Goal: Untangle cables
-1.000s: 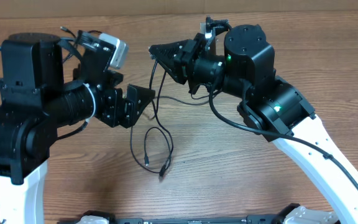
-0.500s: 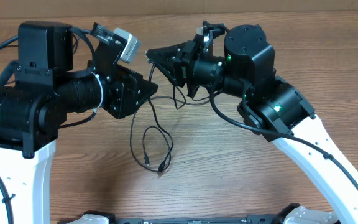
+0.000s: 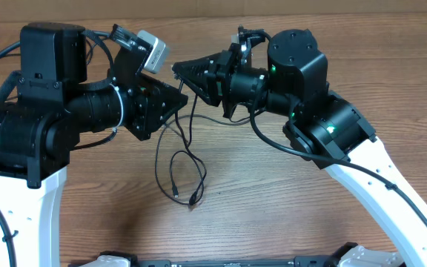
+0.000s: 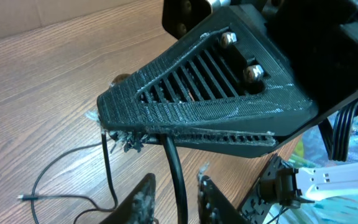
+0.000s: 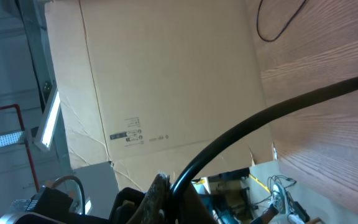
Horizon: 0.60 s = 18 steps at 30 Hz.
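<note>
The cables [image 3: 199, 167] are thin black cords. They hang from my right gripper [image 3: 178, 69] and loop on the wooden table, with two plug ends [image 3: 192, 199] near the front. In the right wrist view the right gripper [image 5: 169, 186] is shut on one black cable [image 5: 260, 121], which arcs away from it. My left gripper [image 3: 178, 100] sits just beside the right one. In the left wrist view its fingers [image 4: 143, 198] stand narrowly apart on either side of that hanging cable [image 4: 174, 163], with small gaps showing. A thinner cord [image 4: 107, 168] drops beside it.
A cardboard box [image 5: 166, 81] stands beyond the table's back edge. The right arm's white base [image 3: 376, 185] fills the right side and the left arm's black body [image 3: 28, 133] the left. Another loop of cord [image 5: 278, 25] lies on the wood.
My left arm moved slightly right until its gripper came beside the right gripper, and its jaws narrowed around the hanging cable. The right arm stayed put.
</note>
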Tool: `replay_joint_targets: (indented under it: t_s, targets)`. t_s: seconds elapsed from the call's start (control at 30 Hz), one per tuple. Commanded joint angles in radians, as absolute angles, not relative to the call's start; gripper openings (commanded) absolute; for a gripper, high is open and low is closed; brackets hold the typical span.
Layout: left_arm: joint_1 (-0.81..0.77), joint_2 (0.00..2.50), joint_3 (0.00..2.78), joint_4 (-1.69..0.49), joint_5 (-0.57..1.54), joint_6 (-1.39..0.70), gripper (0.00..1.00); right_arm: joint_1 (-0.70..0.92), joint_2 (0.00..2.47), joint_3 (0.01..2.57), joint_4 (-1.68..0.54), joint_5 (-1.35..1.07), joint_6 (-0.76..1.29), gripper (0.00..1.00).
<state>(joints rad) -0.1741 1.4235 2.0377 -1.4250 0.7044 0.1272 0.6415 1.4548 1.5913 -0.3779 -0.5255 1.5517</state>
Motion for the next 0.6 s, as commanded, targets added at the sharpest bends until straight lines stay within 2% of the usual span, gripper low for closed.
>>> replay_joint_targets:
  t_s: [0.0, 0.3, 0.47, 0.57]
  targets:
    - [-0.171, 1.429, 2.044, -1.425, 0.727, 0.134, 0.22, 0.64, 1.442, 1.592, -0.369, -0.542, 1.56, 0.04]
    - [-0.171, 1.429, 2.044, -1.426, 0.759, 0.135, 0.16, 0.64, 1.442, 1.592, -0.368, -0.545, 1.56, 0.04]
    - [-0.171, 1.429, 2.044, -1.43, 0.759, 0.135, 0.06, 0.64, 1.442, 1.592, -0.368, -0.545, 1.56, 0.04]
    - [-0.171, 1.429, 2.044, -1.432, 0.759, 0.135, 0.04, 0.64, 1.442, 1.592, -0.369, -0.545, 1.56, 0.04]
